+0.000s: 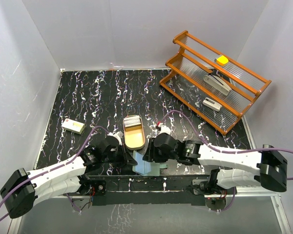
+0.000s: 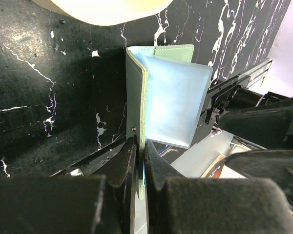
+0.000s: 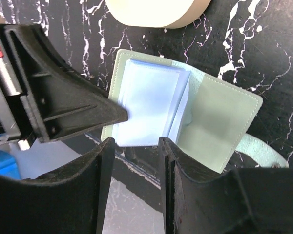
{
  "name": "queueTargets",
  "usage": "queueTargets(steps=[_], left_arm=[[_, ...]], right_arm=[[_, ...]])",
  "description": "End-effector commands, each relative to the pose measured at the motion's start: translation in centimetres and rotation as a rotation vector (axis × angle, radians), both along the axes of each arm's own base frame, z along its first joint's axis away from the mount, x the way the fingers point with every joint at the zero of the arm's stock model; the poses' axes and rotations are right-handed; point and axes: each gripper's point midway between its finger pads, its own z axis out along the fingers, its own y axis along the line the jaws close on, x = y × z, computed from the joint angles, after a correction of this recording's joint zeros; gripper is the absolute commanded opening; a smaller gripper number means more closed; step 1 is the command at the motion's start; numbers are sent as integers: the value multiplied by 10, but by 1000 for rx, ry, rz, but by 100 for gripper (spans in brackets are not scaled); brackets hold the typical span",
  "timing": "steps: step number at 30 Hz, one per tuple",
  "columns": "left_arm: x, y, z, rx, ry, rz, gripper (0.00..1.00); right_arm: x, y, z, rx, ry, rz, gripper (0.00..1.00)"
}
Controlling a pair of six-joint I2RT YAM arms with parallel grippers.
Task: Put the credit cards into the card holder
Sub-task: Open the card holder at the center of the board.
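- You look down on a black tabletop (image 1: 88, 97) veined with white.
- White walls (image 1: 112, 29) close you in on three sides.
- An orange rack (image 1: 185, 85) stands far right.

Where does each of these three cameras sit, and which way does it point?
Top: fixed above and behind, looking down on the table; left arm and right arm show.
Left wrist: on the left arm, looking along the left hand pinching the card holder.
Right wrist: on the right arm, looking down past the open right hand.
Shared: both wrist views show the card holder's pale blue pockets and the tray.
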Motion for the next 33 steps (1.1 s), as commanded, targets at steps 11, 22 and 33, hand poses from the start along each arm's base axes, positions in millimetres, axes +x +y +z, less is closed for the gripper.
queueTargets(steps=[11, 22, 33], left_arm=[[-3, -1, 8, -35, -6, -6, 12], [-8, 0, 3, -72, 5, 3, 8], [-10, 2, 1, -93, 4, 11, 0]], right_arm=[[13, 16, -44, -81, -13, 7, 22], [7, 8, -80, -128, 28, 4, 19], [5, 9, -84, -112, 39, 2, 21]])
